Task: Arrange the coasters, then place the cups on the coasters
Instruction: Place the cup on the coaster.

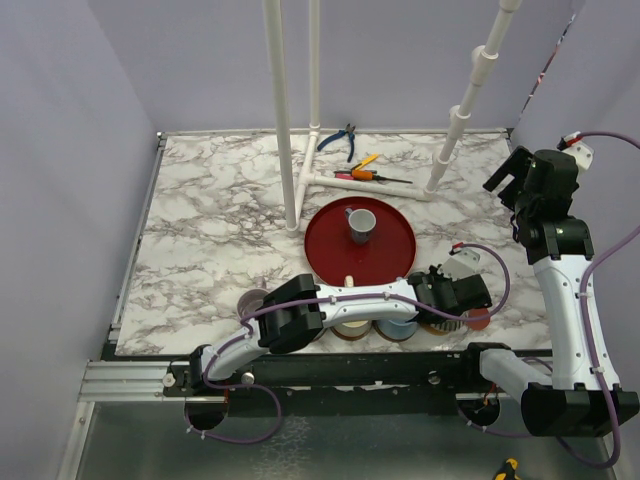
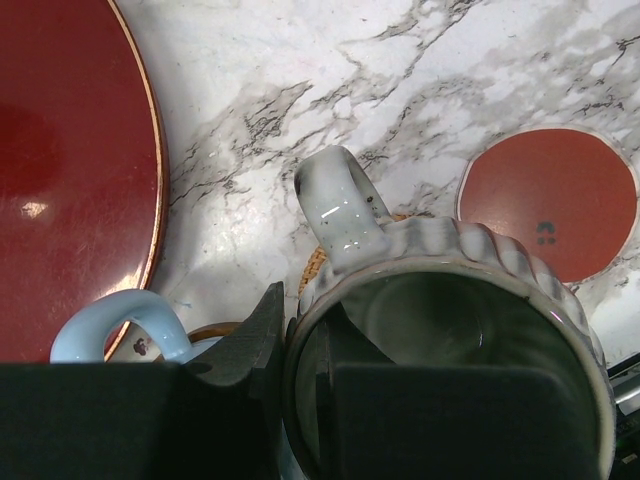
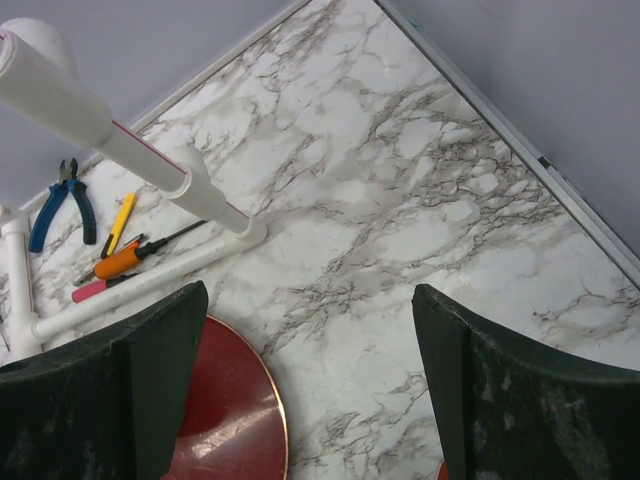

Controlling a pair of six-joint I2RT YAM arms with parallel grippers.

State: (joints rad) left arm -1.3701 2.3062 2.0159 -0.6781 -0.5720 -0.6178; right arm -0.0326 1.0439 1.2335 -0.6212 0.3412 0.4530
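My left gripper (image 2: 295, 320) is shut on the rim of the ribbed dark grey-green cup (image 2: 450, 300), one finger inside and one outside. The cup's handle (image 2: 340, 205) points away, and a woven tan coaster (image 2: 312, 265) peeks out beneath it. A bare reddish coaster (image 2: 550, 200) lies just to its right. The light blue cup (image 2: 115, 320) stands to its left. From above, a row of cups lies under the left arm: lavender (image 1: 255, 300), cream-yellow (image 1: 350, 325), light blue (image 1: 398, 328). A small pale grey cup (image 1: 360, 224) stands on the red tray (image 1: 330, 255). My right gripper (image 1: 510, 175) hangs open and high at the right.
A white pipe frame (image 1: 300, 180) stands at the back of the marble table, with pliers (image 1: 340, 140) and screwdrivers (image 1: 370, 172) beside it. The table's raised right edge (image 3: 520, 150) runs beneath the right gripper (image 3: 310, 300). The red tray's rim (image 3: 275, 400) shows there too.
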